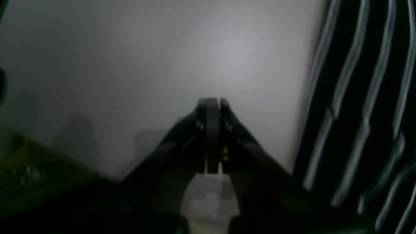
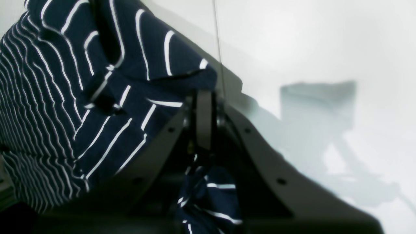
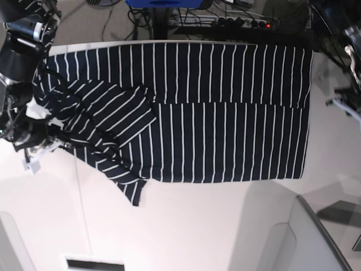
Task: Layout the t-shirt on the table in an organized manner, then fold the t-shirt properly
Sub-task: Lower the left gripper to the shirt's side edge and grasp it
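The t-shirt (image 3: 225, 135) is dark navy, nearly black, soft cloth with thin white stripes. In the base view it spreads across the upper and middle part of the frame, its stripes running mostly up and down over a broad, fairly flat body. Toward the left of the frame the cloth is bunched and folded over itself, and a narrow rumpled strip trails down to the lower left of centre. In the right wrist view, creased layers fill the left side, their stripes bending in several directions. The worktop (image 3: 225, 226) beneath is smooth and white, with a thin seam line in the right wrist view.
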